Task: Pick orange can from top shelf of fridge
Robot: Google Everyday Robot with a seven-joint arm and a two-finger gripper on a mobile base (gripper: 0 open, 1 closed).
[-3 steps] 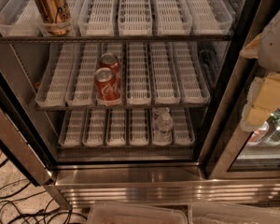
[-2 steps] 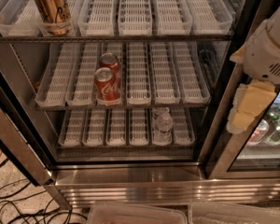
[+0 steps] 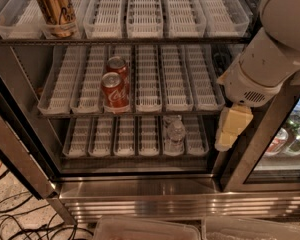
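The orange can (image 3: 54,9) is slim and coppery with dark script. It stands upright at the front of a lane tray at the far left of the top shelf (image 3: 145,15) of the open fridge (image 3: 140,190). My gripper (image 3: 231,130) hangs on the cream arm at the right. It points down in front of the fridge's right door post, level with the gap between the middle and bottom shelves. It is far to the right of the orange can and below it, and it holds nothing.
Two red Coca-Cola cans (image 3: 114,90) stand in one lane of the middle shelf. A clear bottle (image 3: 175,134) stands on the bottom shelf. More bottles (image 3: 290,139) show behind glass at the right. Cables (image 3: 20,219) lie on the floor at the left. Clear bins (image 3: 150,229) sit at the bottom edge.
My arm has swung left into view from the right edge. The gripper has moved left and slightly down, toward the fridge opening. The cans have not moved.
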